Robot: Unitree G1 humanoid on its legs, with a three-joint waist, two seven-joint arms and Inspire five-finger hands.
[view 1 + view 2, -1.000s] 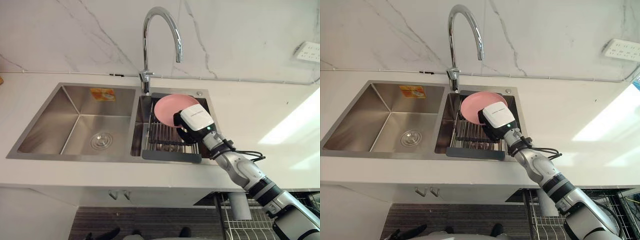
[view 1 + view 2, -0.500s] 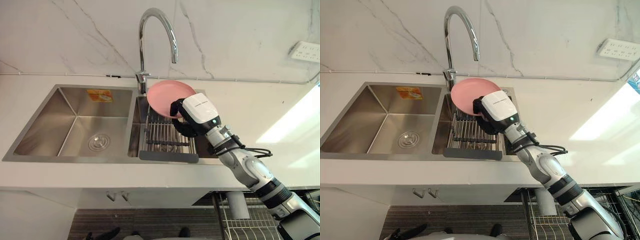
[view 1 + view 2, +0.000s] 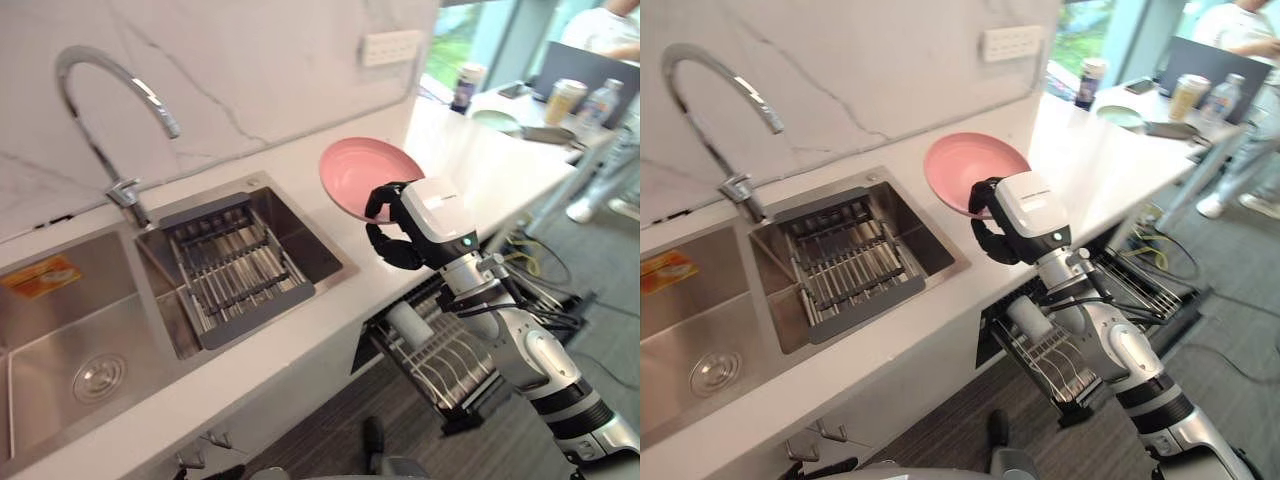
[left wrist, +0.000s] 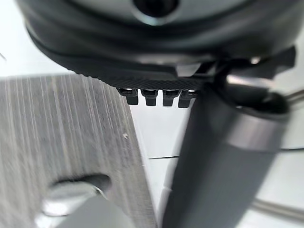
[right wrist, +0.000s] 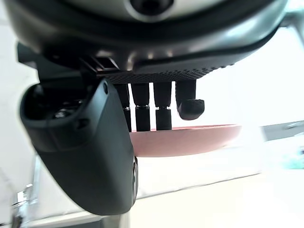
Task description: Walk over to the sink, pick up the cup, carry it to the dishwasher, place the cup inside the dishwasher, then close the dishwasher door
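A pink shallow plate (image 3: 365, 175) is what my right hand (image 3: 410, 225) holds; I see no cup in it. The hand is shut on the plate's near rim and holds it tilted in the air, over the white counter to the right of the sink (image 3: 60, 330). In the right wrist view the fingers (image 5: 152, 109) curl over the plate (image 5: 190, 142) and the thumb (image 5: 90, 142) sits beside it. Below the counter edge the dishwasher's wire rack (image 3: 450, 365) stands pulled out, under and slightly right of the hand. My left hand (image 4: 152, 71) hangs over the floor with straight fingers.
A grey dish rack (image 3: 230, 265) lies in the sink's right basin, with the curved tap (image 3: 110, 80) behind it. A pale cylinder (image 3: 408, 322) stands in the dishwasher rack. A table with cans (image 3: 565, 100) and a person (image 3: 610, 30) are at the far right.
The view has swung to the right. My right hand has lifted the pink plate off the sink rack and carried it right, past the basin, to above the counter edge.
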